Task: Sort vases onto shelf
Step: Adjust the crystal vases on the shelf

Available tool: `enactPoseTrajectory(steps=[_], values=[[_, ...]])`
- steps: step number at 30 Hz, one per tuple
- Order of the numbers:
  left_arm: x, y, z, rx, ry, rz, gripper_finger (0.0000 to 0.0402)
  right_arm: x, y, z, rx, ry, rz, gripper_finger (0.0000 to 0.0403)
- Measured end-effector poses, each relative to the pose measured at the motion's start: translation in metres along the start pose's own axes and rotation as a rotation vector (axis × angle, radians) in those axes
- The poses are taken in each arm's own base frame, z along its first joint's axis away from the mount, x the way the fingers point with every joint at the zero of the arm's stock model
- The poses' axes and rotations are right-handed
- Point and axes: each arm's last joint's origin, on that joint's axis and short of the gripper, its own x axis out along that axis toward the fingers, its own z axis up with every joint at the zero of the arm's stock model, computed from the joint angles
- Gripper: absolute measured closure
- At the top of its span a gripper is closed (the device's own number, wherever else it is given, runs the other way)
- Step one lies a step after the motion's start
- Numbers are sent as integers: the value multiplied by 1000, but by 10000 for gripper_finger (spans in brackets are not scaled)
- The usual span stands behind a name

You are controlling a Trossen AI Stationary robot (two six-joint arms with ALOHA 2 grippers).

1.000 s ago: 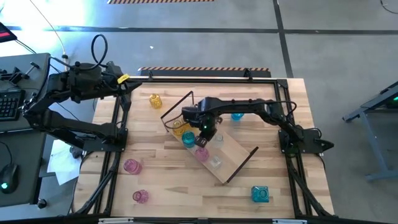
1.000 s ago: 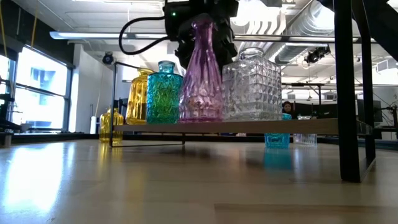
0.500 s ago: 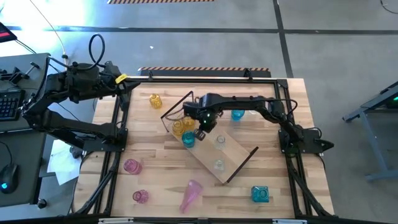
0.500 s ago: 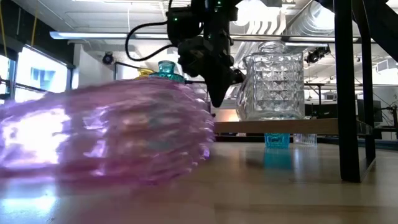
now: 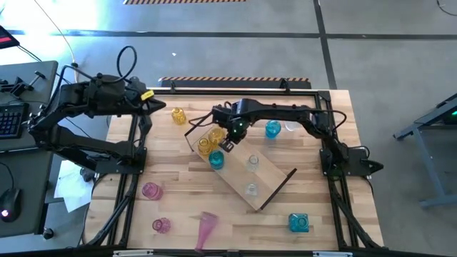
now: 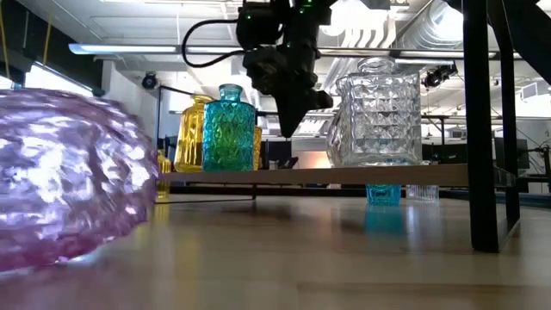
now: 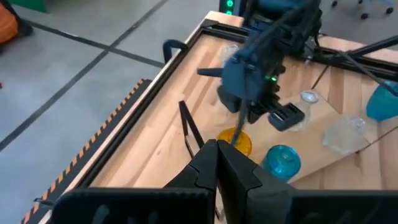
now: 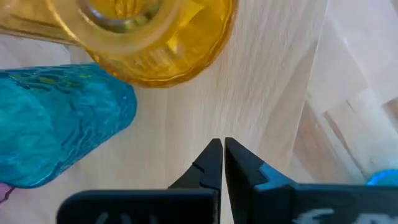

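High view: pink vase (image 5: pixel 206 230) lies toppled on worktop (image 5: pixel 178 207); right end effector (image 5: pixel 227 145) closed, empty; regrasp low, upright.

The vases are glossy translucent glass: a faceted clear one (image 6: pixel 376 112), a textured teal one (image 6: pixel 228 129), a ribbed pink one (image 6: pixel 65 176). The shelf (image 5: pixel 268 175) is smooth pale wood with thin black metal loops; the tabletop (image 5: pixel 328 207) is matt slatted wood.

Two matte black jointed arms, looped black cables, green indicator light, yellow tag on left arm
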Motion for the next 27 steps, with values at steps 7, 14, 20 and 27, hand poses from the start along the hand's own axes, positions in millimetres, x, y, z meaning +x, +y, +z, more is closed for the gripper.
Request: enactPoseTrajectory(steps=[7,14,20,27], values=[[0,0,0,-6,2,-8,402,2,13,-12,-41,73,36,403],[0,0,0,-6,1,-9,401,2,10,-24,-18,168,-45,403],[0,0,0,-24,1,-11,402,12,14,-31,-36,208,-17,403],[0,0,0,-26,1,-11,401,29,18,-37,-40,218,-13,403]])
